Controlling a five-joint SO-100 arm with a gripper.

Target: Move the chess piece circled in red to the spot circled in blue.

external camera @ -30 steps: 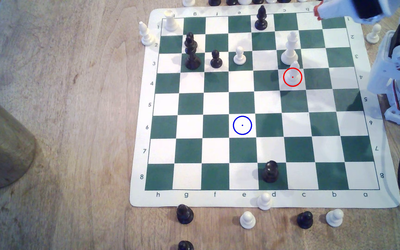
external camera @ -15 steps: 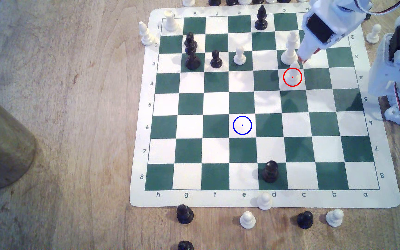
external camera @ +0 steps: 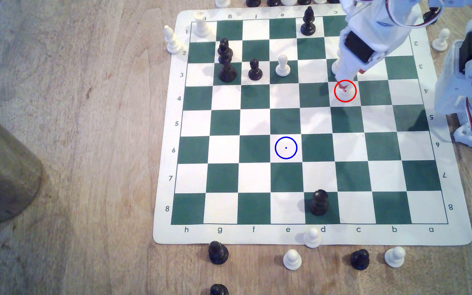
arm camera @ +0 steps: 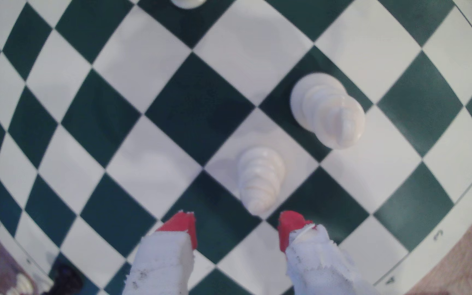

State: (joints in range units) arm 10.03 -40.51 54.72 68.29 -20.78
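Observation:
The chess piece [external camera: 345, 94], a white bishop, stands on the red-ringed white square c4; only its base shows below the arm in the exterior view. The wrist view shows the bishop [arm camera: 260, 181] from above, upright. My gripper [external camera: 344, 82] hovers just over its head, open, its red-tipped fingertips [arm camera: 182, 227] spread wider than the head, which lies just ahead of the gap. The spot [external camera: 286, 147], a blue ring with a centre dot on white square e6, lies bare toward the exterior view's lower left.
A taller white crowned piece [arm camera: 328, 112] stands on the square right behind the bishop, mostly hidden by the arm in the exterior view. A white pawn [external camera: 282, 66], black pieces [external camera: 226, 61] and a black piece [external camera: 318, 202] stand elsewhere on the board [external camera: 442, 238].
The arm swung in from the exterior view's upper right and came down over the board, ending with the gripper right above the ringed bishop. No piece has moved.

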